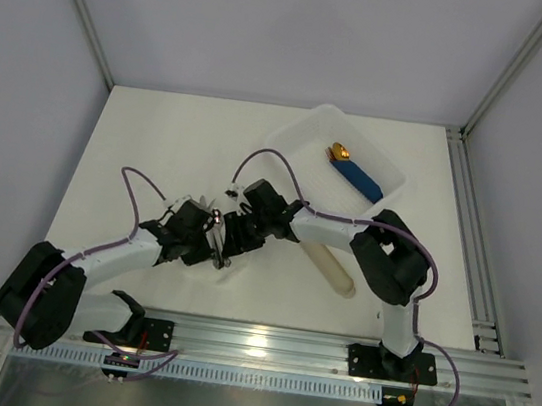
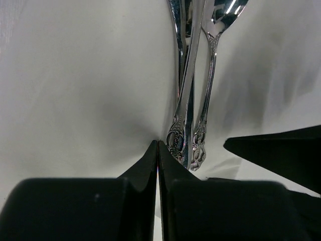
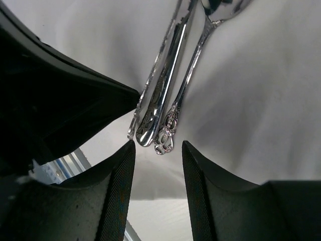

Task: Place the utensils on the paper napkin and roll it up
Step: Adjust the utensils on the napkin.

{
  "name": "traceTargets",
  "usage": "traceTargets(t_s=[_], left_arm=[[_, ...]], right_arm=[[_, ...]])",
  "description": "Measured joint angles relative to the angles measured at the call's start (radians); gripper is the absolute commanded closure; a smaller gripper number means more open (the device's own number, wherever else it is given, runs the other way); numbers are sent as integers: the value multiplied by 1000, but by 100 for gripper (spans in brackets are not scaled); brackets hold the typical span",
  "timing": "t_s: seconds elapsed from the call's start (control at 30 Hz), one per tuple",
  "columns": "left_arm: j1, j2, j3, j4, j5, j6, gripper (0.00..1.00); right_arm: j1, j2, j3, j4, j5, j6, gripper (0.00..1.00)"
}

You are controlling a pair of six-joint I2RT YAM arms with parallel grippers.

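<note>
while the 3 utensils [image 3: 165, 95] lie bunched side by side on the paper napkin [image 3: 261, 100], the left end effector [image 2: 158, 150] is clenched on nothing — tips just beside their handle ends — and the right end effector [image 3: 158, 148] stands released, jaws apart just short of those ends.

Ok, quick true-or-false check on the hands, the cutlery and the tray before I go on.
1. The left hand is shut. True.
2. The right hand is clamped on the cutlery. False: its fingers stand apart, handle ends just ahead of the gap.
3. The cutlery lies on the napkin. True.
4. The blue-handled piece lies on the napkin. False: it is in the tray.
5. The beige sleeve is in the tray. False: it lies on the table beside the right arm.
</note>
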Motion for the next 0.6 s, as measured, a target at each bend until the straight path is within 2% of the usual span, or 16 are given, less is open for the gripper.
traceTargets(t_s=[0.6], left_arm=[[-1,23,12,14,18,0,100]], right_arm=[[8,47,-26,67,-72,63,54]])
